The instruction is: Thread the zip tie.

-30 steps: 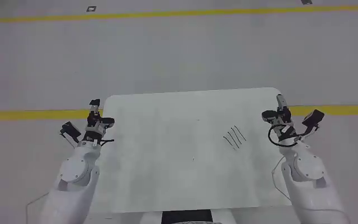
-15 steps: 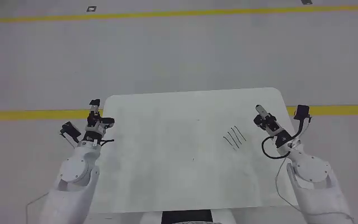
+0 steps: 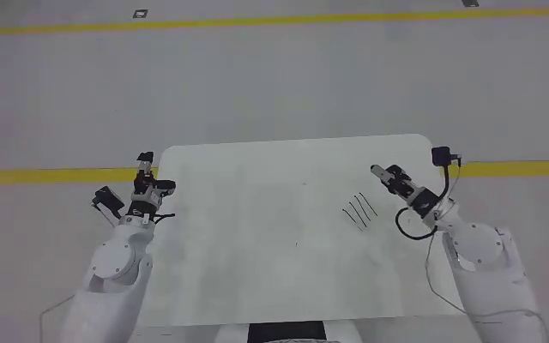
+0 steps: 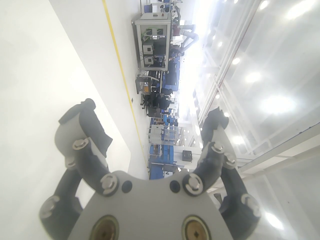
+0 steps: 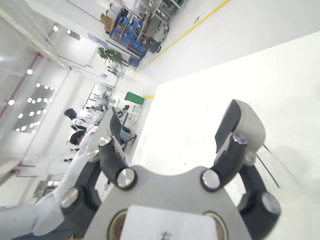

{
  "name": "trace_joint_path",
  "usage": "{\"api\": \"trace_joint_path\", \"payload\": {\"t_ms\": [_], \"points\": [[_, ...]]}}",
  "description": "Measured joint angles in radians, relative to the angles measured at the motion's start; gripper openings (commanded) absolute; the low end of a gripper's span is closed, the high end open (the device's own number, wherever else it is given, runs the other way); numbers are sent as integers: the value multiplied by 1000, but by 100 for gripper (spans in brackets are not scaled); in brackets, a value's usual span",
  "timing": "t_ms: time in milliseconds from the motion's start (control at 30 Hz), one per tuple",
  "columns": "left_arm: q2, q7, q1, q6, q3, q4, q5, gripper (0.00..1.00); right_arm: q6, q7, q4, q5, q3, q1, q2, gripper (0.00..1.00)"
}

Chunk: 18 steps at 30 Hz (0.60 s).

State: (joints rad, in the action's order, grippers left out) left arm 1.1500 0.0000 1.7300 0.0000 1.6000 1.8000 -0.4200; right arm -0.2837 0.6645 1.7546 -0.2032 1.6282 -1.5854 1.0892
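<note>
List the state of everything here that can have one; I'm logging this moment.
zip ties: lying straight, side by side on the table, unthreaded, not held.
left tool: open, empty, by the table's edge.
right tool: open, empty, over the table near the zip ties.

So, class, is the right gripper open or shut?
Open: the right gripper has its fingers wide apart in its wrist view, nothing held between them.
</note>
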Motion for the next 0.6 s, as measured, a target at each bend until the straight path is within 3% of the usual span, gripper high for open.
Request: {"api": "trace_joint_path", "payload": {"t_ms": [200,600], "points": [[0,0,0,0,0,0,0,100,-43,82,-47,-186,-54,54,-8,100],[0,0,0,0,0,0,0,100,-42,80,-46,-160,-53,53,-8,100]]}}
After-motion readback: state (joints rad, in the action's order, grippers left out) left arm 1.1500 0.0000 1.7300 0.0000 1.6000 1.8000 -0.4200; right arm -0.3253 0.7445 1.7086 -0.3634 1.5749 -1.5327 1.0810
